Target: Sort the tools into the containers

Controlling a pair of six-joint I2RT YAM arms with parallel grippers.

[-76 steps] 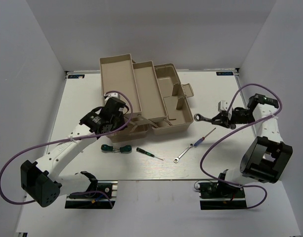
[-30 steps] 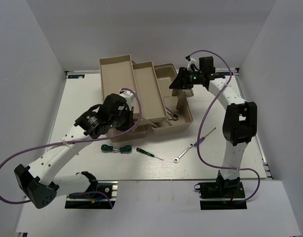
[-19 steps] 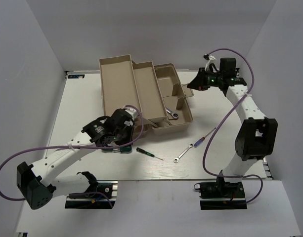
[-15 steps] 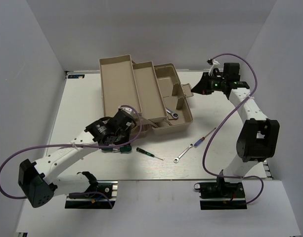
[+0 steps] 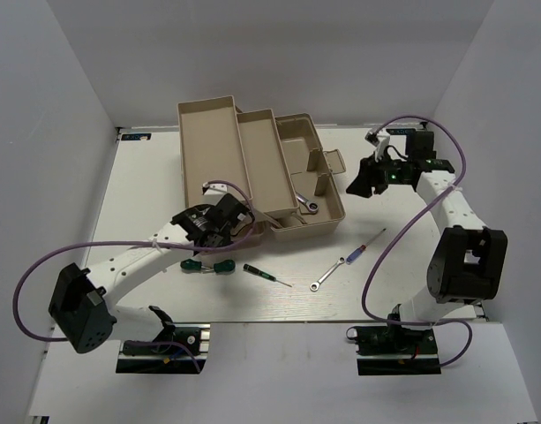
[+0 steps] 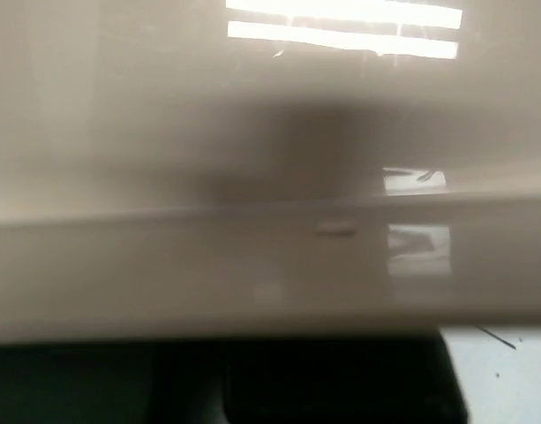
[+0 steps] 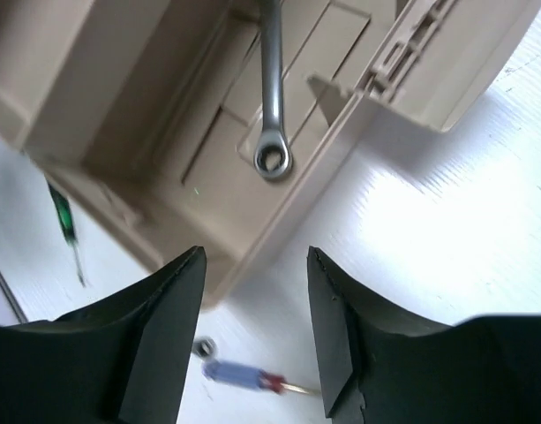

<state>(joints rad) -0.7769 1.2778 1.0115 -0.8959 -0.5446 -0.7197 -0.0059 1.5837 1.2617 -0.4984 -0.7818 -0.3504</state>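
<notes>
1. A white tabletop point(image 5: 411, 265) is seen filling the middle of the overhead view.
2. The tabletop is enclosed on three sides by plain pale panels: a back wall point(image 5: 270, 53), a left wall point(image 5: 41, 159) and a right wall point(image 5: 508, 106).
3. A left blue label point(image 5: 138, 136) is seen at the far left corner of the tabletop, and a right blue label point(image 5: 402, 132) near the far right corner.
4. A lower white ledge point(image 5: 279, 389) is seen in front of the tabletop's near edge.
5. In the right wrist view, faint dark scuffs are seen on the glossy tabletop; in the left wrist view, only a small white patch of it is shown at the lower right.
</notes>
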